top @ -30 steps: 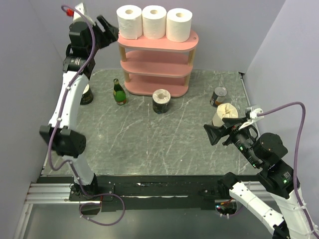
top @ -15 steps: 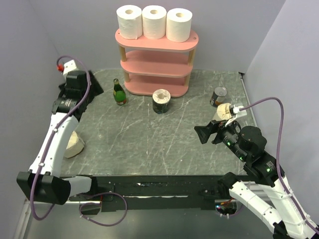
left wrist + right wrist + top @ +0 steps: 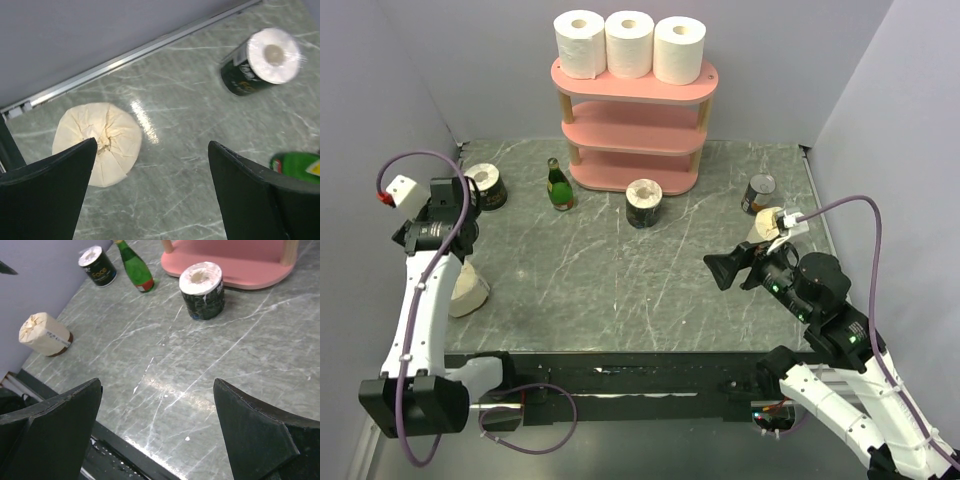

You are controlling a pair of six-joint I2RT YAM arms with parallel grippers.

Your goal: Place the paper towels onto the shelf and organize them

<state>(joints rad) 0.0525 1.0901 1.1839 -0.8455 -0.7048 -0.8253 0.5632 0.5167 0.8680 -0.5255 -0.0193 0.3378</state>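
Note:
Three white paper towels [image 3: 580, 43] [image 3: 630, 43] [image 3: 680, 48] stand in a row on the top board of the pink shelf [image 3: 635, 110]. A dark-banded roll [image 3: 644, 203] stands on the table just before the shelf's bottom board. Another dark-banded roll [image 3: 487, 186] is at the far left. One cream roll [image 3: 468, 285] sits near the left edge, partly behind my left arm. A second cream roll [image 3: 767, 228] is at the right, behind my right wrist. My left gripper [image 3: 152, 144] hangs open and empty above the table, between the cream roll [image 3: 97, 142] and the dark roll [image 3: 260, 62]. My right gripper [image 3: 720, 272] is open and empty over the table's right side.
A green glass bottle [image 3: 558, 186] stands left of the shelf's foot. A small metal can [image 3: 758, 193] stands at the right near the cream roll. Grey walls close in the table on the left, back and right. The black rail runs along the near edge.
My left arm has swung down from the shelf's top board to the table's left side, its jaws opening wider. The right gripper has edged a little to the left.

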